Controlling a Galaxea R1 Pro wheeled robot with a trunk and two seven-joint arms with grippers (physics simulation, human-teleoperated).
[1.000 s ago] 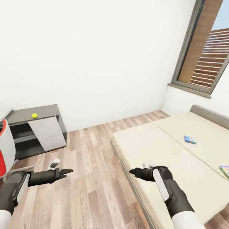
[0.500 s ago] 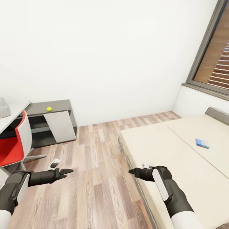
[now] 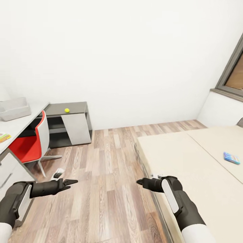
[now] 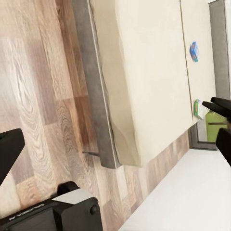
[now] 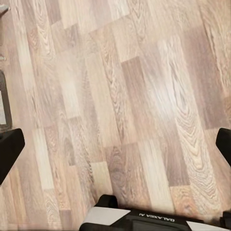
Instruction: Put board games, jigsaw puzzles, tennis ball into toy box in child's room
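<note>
The tennis ball (image 3: 67,110) sits on the table's lower dark grey end unit (image 3: 79,108). At the far left, the light grey toy box (image 3: 14,108) stands on the pale table top (image 3: 23,123). A flat colourful thing (image 3: 4,136) lies there at the picture's edge; which toy it is I cannot tell. A small blue board game (image 3: 232,158) (image 4: 194,51) lies on the beige bed (image 3: 182,158). In the left wrist view a green-edged board game (image 4: 197,109) lies near the bed's edge. My left gripper (image 3: 72,182) (image 4: 115,130) and right gripper (image 3: 138,182) (image 5: 115,147) hang open and empty over the wood floor.
A red and white chair (image 3: 30,145) stands at the table, between me and the end unit. Wood-plank floor (image 3: 108,175) runs between table and bed up to the white wall. A grey-framed window (image 3: 233,72) is at the far right.
The camera has turned left: table, toy box and chair have come into view, while the bed and window slid right. Both arms hold the same pose.
</note>
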